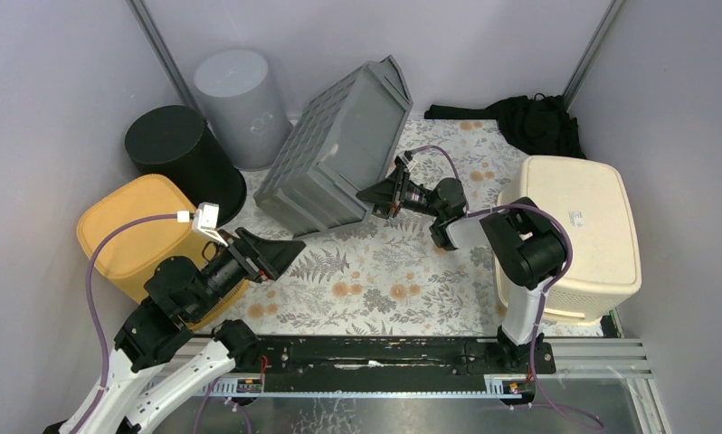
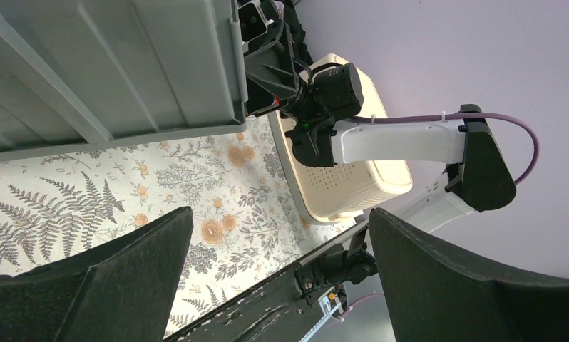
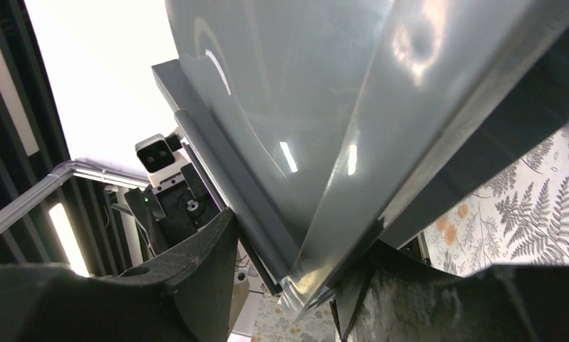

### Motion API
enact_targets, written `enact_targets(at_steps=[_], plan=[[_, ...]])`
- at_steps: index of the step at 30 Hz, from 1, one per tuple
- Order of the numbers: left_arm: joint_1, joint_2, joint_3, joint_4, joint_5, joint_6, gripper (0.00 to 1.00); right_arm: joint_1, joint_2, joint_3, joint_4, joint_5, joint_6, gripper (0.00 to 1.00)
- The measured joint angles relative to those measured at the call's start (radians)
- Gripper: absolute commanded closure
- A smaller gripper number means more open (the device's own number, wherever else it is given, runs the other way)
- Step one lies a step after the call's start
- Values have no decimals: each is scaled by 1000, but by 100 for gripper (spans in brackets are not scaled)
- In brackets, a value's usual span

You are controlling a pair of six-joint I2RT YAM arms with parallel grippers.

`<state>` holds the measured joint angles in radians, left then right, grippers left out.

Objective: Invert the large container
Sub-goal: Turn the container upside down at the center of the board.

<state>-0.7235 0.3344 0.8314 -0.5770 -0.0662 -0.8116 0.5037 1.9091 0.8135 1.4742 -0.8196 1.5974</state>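
The large grey ribbed container (image 1: 339, 154) stands tilted steeply on its near long edge, on the floral mat, its open side facing right and toward the front. My right gripper (image 1: 375, 197) is shut on its lower right rim corner; in the right wrist view the rim (image 3: 303, 107) sits between the fingers of that gripper (image 3: 299, 235). My left gripper (image 1: 294, 249) is open and empty, just off the container's near left corner and not touching it. In the left wrist view, the container's ribbed wall (image 2: 125, 64) is above this gripper (image 2: 280, 214), and the right gripper (image 2: 267, 78) is at the rim.
A black round bin (image 1: 181, 154) and a grey round bin (image 1: 240, 95) stand upside down at the back left. A yellow container (image 1: 136, 231) is beside the left arm, a cream container (image 1: 579, 231) at the right. Black cloth (image 1: 529, 122) lies at the back right.
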Motion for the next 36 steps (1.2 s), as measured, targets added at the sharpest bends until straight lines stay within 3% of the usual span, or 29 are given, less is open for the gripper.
enact_targets(at_steps=[19,36], plan=[[0,-8,-9,1,6,0,0,-13,-11,-68,-60,-15,-84,52],[0,-11,-10,1,7,0,0,-27,23,-126,-231,-21,-147,79]])
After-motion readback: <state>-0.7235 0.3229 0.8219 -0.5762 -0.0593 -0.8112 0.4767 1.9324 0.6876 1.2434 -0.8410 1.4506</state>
